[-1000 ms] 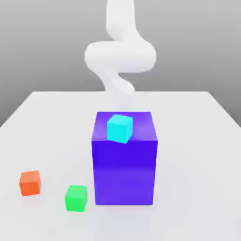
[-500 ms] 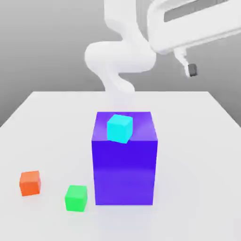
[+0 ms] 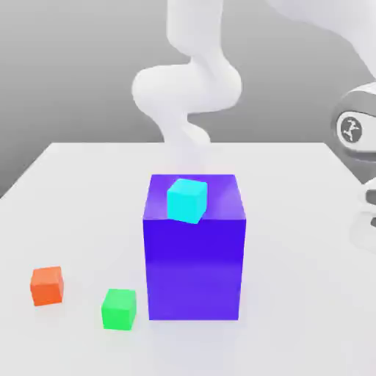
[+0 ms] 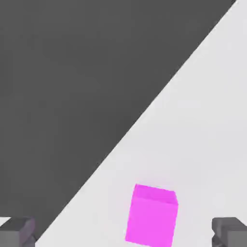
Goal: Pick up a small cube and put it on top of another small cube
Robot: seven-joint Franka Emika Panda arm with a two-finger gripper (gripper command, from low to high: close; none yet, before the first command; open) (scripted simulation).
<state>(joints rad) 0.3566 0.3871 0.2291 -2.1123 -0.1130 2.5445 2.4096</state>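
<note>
On the white table [image 3: 81, 191], seen from the exterior view and read from its left to its right, an orange cube [image 3: 47, 285] sits nearest the left edge; a green cube [image 3: 118, 308] lies just to its right and a little nearer the camera, the two apart; next comes the big blue-violet block [image 3: 194, 257], standing upright near the table's middle with the green cube just beside its lower left corner, at about eight o'clock from the block's centre; a cyan cube [image 3: 186, 200] rests on the block's top face, turned slightly askew to the block's edges; behind the block, at twelve o'clock, my white arm [image 3: 188, 88] rises and curls, then sweeps over to the exterior view's right, where my wrist [image 3: 356, 128] hangs low beside the table's right edge, at about two o'clock from the block. From my hand camera, my gripper [image 4: 124, 231] stands wide open, one dark grey fingertip [image 4: 17, 230] far to one side and the other far to the opposite side; between them, touching neither, sits the small cube [image 4: 151, 216], bright magenta, resting on the table surface near its edge, beyond which lies dark floor [image 4: 72, 72]; I hold nothing.
</note>
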